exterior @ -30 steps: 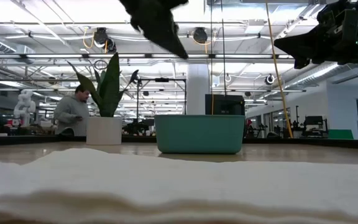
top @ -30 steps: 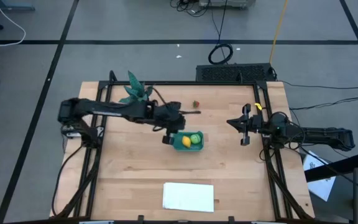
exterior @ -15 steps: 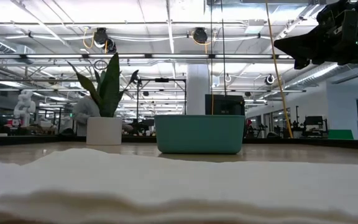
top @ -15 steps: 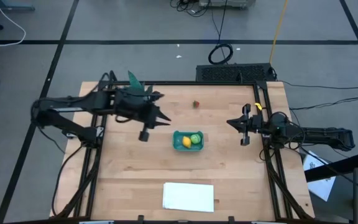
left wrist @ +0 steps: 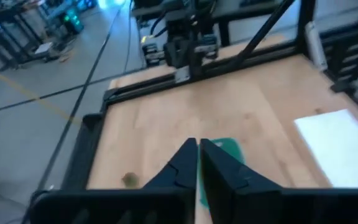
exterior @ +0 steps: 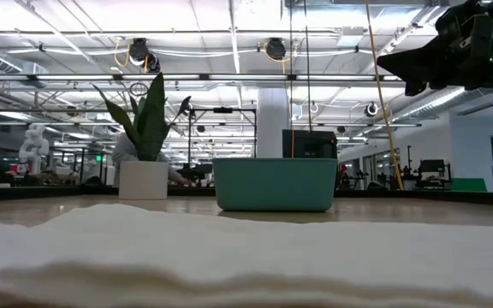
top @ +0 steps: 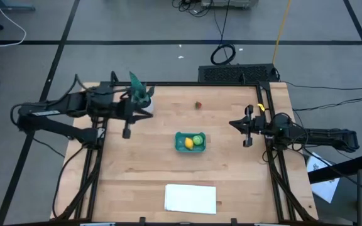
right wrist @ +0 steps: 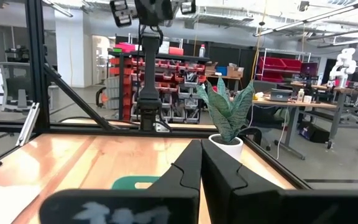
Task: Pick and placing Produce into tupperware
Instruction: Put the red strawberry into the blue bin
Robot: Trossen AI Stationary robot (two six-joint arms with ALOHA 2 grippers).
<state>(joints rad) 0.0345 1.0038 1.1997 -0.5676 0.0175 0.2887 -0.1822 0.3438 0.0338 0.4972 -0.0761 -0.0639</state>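
Observation:
The teal tupperware (top: 190, 141) stands mid-table and holds a yellow lemon-like piece (top: 188, 144) and a light green ball (top: 197, 140). A tiny dark red piece (top: 198, 105) lies on the wood beyond it. My left gripper (top: 146, 110) hangs shut and empty above the table's far left, beside the potted plant (top: 136, 91). In its wrist view the shut fingers (left wrist: 197, 158) point across at the tupperware (left wrist: 230, 149). My right gripper (top: 232, 123) waits shut at the right edge, well clear of the tupperware (right wrist: 135, 182).
A flat white sheet (top: 190, 198) lies near the front edge and fills the low view's foreground (exterior: 246, 257). The plant's white pot (exterior: 142, 180) stands at the far left. A black frame (top: 93, 157) runs along the table's sides. Bare wood surrounds the tupperware (exterior: 274, 184).
My left gripper has drawn back from just over the tupperware toward the table's left edge, rising as it went, and has left the low view. The lemon-like piece and the green ball stay in the tupperware. My right arm has kept still.

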